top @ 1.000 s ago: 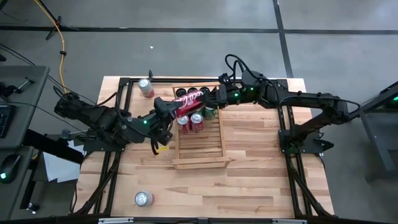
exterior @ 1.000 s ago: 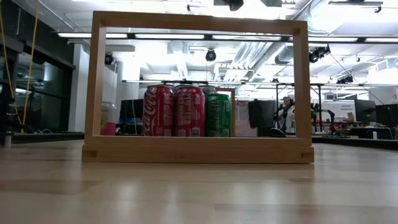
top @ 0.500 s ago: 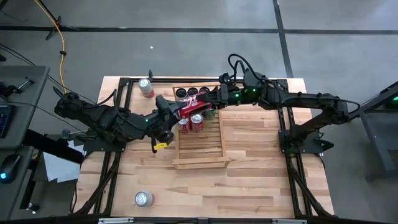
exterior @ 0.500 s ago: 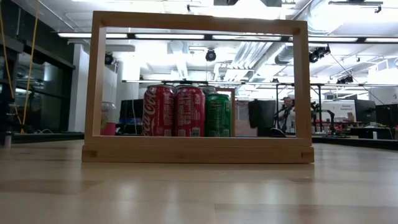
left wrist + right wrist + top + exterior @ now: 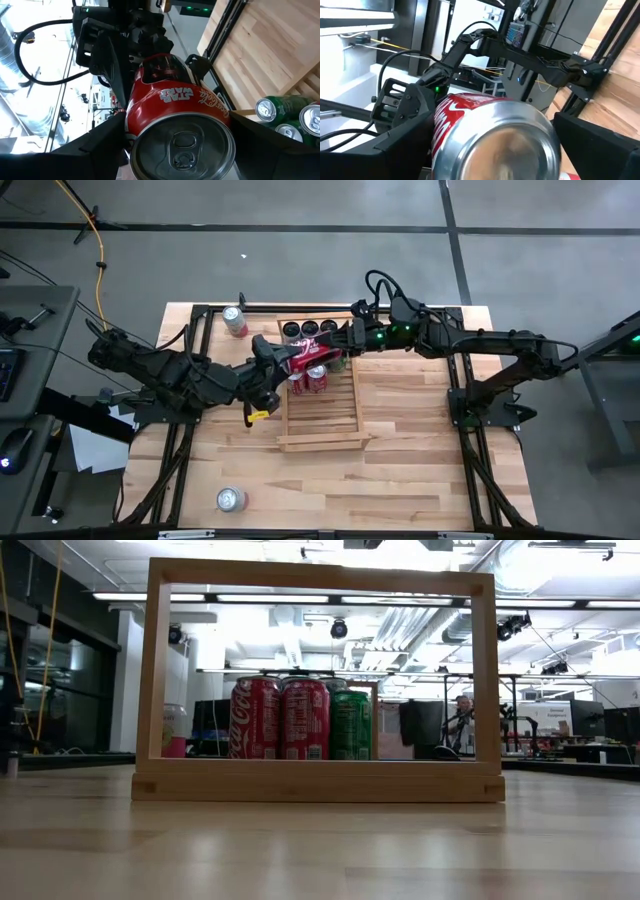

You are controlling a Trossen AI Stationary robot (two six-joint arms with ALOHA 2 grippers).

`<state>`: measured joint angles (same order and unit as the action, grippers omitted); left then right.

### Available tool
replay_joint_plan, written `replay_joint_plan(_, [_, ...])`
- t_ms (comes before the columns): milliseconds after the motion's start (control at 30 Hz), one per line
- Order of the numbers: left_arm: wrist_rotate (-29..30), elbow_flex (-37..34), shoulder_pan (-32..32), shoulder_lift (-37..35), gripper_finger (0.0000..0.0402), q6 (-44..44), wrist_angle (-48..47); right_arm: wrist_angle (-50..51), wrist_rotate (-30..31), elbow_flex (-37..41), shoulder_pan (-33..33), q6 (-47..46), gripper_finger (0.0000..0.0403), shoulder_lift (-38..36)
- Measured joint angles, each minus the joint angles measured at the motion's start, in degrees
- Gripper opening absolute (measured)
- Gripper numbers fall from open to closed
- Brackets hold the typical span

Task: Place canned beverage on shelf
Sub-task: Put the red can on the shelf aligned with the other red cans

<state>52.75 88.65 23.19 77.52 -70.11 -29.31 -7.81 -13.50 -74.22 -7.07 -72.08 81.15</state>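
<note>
Currently held: 1 red can (image 5: 303, 352), lying level over shelf (image 5: 320, 442)
Left gripper (image 5: 283, 358): jaws clamped on red can
Right gripper (image 5: 325, 345): jaws apart around its base
Shelved cans (image 5: 317, 377): 6
Loose cans (image 5: 231, 499) on desk (image 5: 420, 460): 2

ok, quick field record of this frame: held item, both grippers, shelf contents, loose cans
held item: red can, lying on its side in the air over the shelf's far end
left gripper: shut on the red can at its top end
right gripper: open, fingers either side of the can's base end
shelf: cans standing at the far end, near half bare
loose cans: one near the table's far left corner, one near its front left
</note>
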Motion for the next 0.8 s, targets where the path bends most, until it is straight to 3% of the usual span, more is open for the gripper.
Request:
replay_joint_plan(200, [-0.39, -0.71, -0.89, -0.04, 0.0283, -0.01, 0.08, -0.42, -1.01, 0.09, 0.43, 0.07, 0.0383, 0.08])
replay_joint_plan(433, [-0.61, -0.67, -1.91, -0.2, 0.0283, 0.21, 0.53, -1.28, -1.47, 0.09, 0.7, -0.59, 0.0321, 0.05])
replay_joint_plan(800, [-1.85, -0.64, -1.93, -0.2, 0.0313, 1.68, 0.53, -1.16, -1.54, 0.09, 0.74, -0.26, 0.0319, -0.03])
